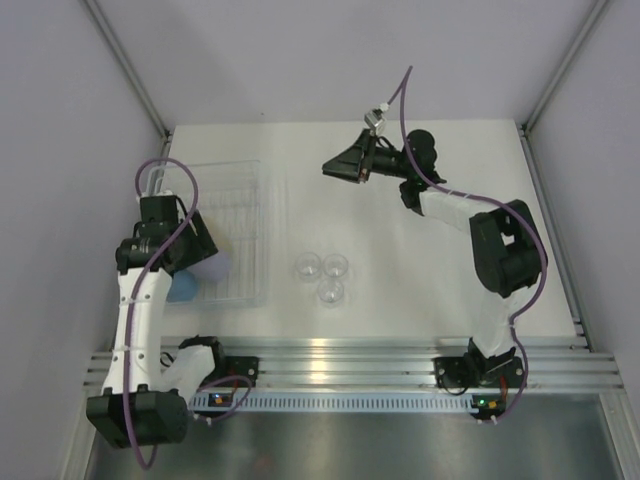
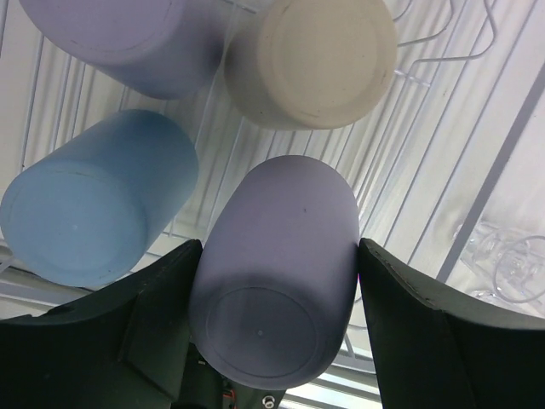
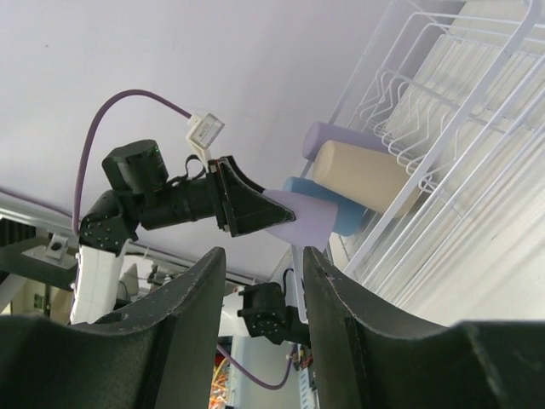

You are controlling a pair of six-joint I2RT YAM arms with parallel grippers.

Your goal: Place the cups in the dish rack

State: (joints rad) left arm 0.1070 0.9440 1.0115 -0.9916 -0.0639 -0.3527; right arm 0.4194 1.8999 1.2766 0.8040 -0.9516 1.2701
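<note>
The left gripper (image 2: 277,247) is clamping one lavender cup (image 2: 272,298) between its fingers, over the dish rack (image 2: 443,128). Three other tumblers are lying in the rack: one blue cup (image 2: 94,213) just left of the gripper, one beige cup (image 2: 315,60) ahead of it, and a second lavender cup (image 2: 128,38) ahead to the left. Three clear cups (image 1: 330,292) are standing together on the table (image 1: 420,290) to its right, outside the rack. The right gripper (image 1: 340,165) is hovering with jaws apart, gripping nothing, well away from all seven cups.

Left arm (image 1: 140,310) and right arm (image 1: 490,300) with white links, black joints, looping purple cables (image 3: 128,94), black wedge-shaped left gripper (image 2: 277,247) and right gripper (image 3: 264,256)
</note>
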